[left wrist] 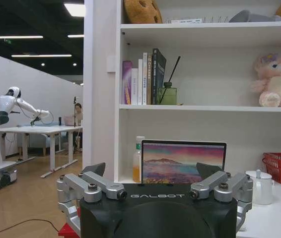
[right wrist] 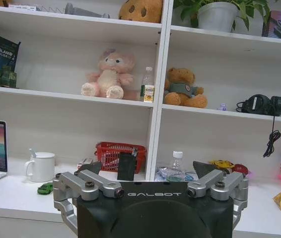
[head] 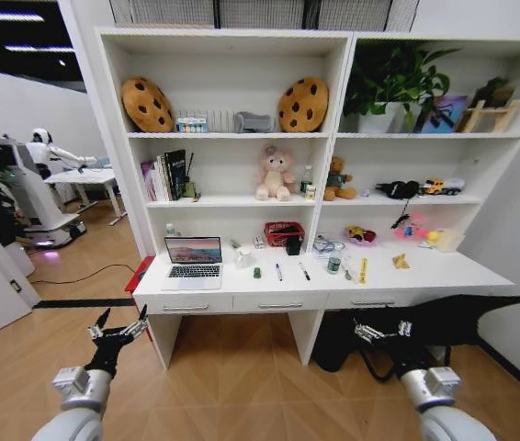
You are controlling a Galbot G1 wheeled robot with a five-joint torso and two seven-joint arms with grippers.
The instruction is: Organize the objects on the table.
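I am holding both arms raised in front of the counter (head: 425, 272), short of its front edge, over the wood floor. The left pincer (head: 118, 329) is held above counter height in front of the counter's left end with its fingers spread apart and nothing between them; the right pincer (head: 381, 331) is held above counter height in front of the right-hand drawer, fingers likewise apart and gripping nothing.

On the counter top, the silver laptop (head: 193, 261) is standing open at the left end, screen lit. To its right a white mug (head: 243, 257) is sitting near the back. The tiny green toy (head: 257, 272) is lying just in front of the mug. Further right, the blue-capped pen (head: 278, 271) and the black pen (head: 304, 271) are lying near each other, apart, both pointing roughly front to back. The small white-capped bottle (head: 333, 265) is standing upright right of the black pen. A red basket (head: 283, 233) is sitting at the back, behind the pens.

In the left wrist view I am looking at the laptop screen straight ahead, beyond the spread fingers. The right wrist view is facing the red basket, with the mug and green toy off to one side.
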